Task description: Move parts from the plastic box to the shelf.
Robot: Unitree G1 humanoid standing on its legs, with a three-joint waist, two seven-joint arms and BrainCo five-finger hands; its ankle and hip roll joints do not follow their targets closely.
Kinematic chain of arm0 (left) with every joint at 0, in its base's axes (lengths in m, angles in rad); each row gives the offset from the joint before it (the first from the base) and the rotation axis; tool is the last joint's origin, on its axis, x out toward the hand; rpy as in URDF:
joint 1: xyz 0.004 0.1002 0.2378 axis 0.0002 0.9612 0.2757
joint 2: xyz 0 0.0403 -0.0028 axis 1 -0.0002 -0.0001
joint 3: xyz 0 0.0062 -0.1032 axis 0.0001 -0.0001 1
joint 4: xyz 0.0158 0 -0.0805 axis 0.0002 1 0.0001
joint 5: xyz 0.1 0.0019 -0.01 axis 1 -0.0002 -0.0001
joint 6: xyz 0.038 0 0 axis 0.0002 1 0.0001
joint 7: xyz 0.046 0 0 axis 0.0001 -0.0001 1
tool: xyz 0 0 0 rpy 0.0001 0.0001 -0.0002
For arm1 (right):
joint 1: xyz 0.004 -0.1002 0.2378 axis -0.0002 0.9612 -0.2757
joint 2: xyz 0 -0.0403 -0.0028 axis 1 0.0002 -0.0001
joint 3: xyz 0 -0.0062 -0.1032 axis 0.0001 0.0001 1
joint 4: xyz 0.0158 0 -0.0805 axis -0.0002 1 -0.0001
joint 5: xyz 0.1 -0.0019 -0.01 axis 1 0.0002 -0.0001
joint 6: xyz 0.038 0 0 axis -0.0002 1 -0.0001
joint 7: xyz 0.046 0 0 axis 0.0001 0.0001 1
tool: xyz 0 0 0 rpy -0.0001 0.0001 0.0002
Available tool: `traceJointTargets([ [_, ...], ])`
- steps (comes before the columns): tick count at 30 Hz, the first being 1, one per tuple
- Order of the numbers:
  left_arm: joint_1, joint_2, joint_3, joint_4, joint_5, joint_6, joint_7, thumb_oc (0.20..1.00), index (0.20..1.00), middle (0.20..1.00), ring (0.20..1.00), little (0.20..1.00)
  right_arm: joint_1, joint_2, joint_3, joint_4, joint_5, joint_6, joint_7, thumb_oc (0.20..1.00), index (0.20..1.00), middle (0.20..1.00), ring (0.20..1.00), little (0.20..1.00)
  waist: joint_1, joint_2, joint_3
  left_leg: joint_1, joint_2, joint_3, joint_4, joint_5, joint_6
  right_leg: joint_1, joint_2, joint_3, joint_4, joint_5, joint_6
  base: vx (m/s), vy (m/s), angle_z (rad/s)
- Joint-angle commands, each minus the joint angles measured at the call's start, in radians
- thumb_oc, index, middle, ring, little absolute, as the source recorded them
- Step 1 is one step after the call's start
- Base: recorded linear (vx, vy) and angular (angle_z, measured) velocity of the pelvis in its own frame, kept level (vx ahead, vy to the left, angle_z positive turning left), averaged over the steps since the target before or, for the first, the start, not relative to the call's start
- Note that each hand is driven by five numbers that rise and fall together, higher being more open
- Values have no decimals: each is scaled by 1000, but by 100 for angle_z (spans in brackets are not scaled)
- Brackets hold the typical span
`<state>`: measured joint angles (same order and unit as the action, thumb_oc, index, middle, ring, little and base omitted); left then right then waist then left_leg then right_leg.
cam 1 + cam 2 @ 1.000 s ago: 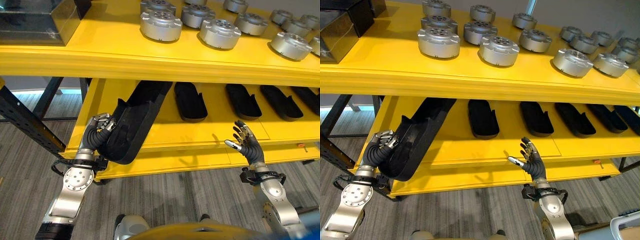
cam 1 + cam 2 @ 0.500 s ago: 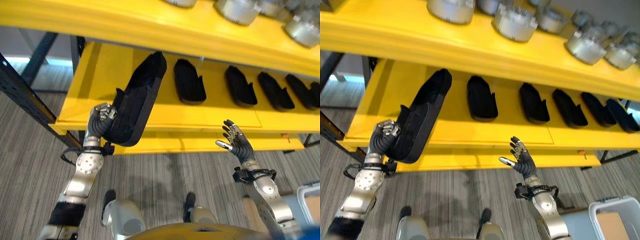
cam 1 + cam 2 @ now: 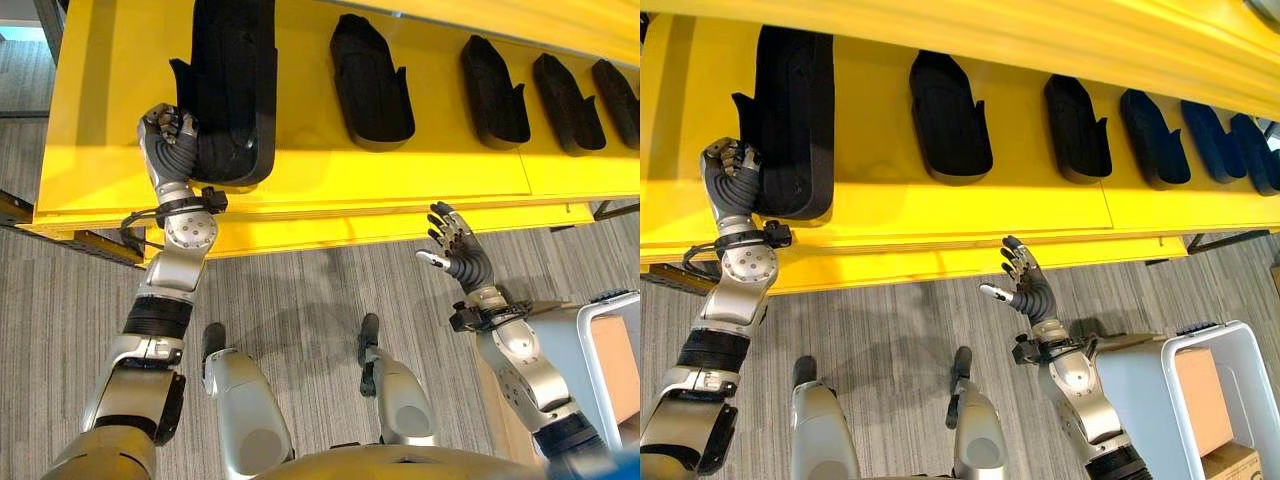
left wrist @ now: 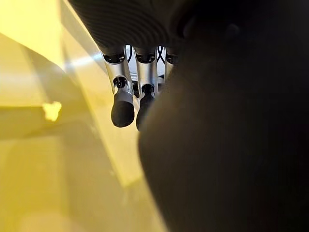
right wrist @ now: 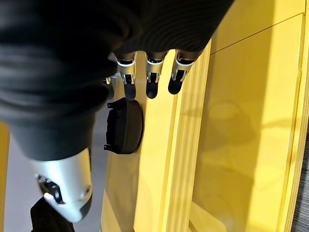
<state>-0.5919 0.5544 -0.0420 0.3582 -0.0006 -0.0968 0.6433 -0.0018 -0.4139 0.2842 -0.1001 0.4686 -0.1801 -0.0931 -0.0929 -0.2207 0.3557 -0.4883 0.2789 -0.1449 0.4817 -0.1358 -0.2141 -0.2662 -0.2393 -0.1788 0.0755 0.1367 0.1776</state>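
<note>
Shelf (image 3: pixel 330 195) of yellow metal now lies beneath the long black moulded part (image 3: pixel 232 90), swung straight, left hand (image 3: pixel 170 140) curled on it; right hand (image 3: pixel 455 255) spread, empty.

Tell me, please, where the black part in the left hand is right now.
The black part is held just above the yellow shelf at its left end, the left hand gripping its near end.

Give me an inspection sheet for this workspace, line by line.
Surface: yellow shelf, lower level, front lip facing the robot.
Job's things: large black part held above the shelf's left end; more black parts lie in a row along the shelf to its right.
Clutter: nothing seen.
Hands: left hand curled on the large black part's near end; right hand open, empty, in front of the shelf edge.
Cables: black cable looped at the left wrist.
Surroundings: grey striped floor; white plastic box at lower right, holding a brown item.
</note>
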Motion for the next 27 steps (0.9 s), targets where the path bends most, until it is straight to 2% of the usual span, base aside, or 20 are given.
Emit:
traceJointTargets([
  [1,-150,86,-36,35,-28,-50,59,200,200,200,200,200,-18,-45,-37,-85,36,-77,-7,1000,1000,1000,1000,1000,1,20,-9,35,-65,100,-95,51,109,-34,-34,-8,202,-142,-2,0,0,0],
  [4,-173,96,-47,63,-35,-48,61,200,200,200,200,200,-22,-44,-32,-83,38,-77,-6,1000,1000,1000,1000,1000,-3,20,-11,26,-63,98,-89,49,110,-40,-33,-8,203,-141,-2,-4,-1,-1],
  [8,-270,140,-96,196,-67,-29,50,200,200,200,200,200,-26,-56,-14,-89,49,-78,8,1000,1000,1000,1000,1000,-23,15,-20,-8,-57,92,-72,49,111,-64,-23,-7,203,-136,0,-3,-1,-1],
  [14,-350,206,-150,310,-42,1,35,200,200,200,200,200,-10,-71,-21,-99,55,-87,22,1000,1000,1000,1000,1000,-45,11,-27,-56,-56,89,-41,41,113,-101,-11,-1,210,-134,-3,0,0,0],
  [27,-357,236,-163,375,-22,20,19,200,200,200,200,200,3,-85,-33,-111,68,-92,37,1000,1000,1000,1000,1000,-51,20,-33,-97,-56,86,-26,38,114,-133,-3,1,215,-139,-8,1,0,-1],
])
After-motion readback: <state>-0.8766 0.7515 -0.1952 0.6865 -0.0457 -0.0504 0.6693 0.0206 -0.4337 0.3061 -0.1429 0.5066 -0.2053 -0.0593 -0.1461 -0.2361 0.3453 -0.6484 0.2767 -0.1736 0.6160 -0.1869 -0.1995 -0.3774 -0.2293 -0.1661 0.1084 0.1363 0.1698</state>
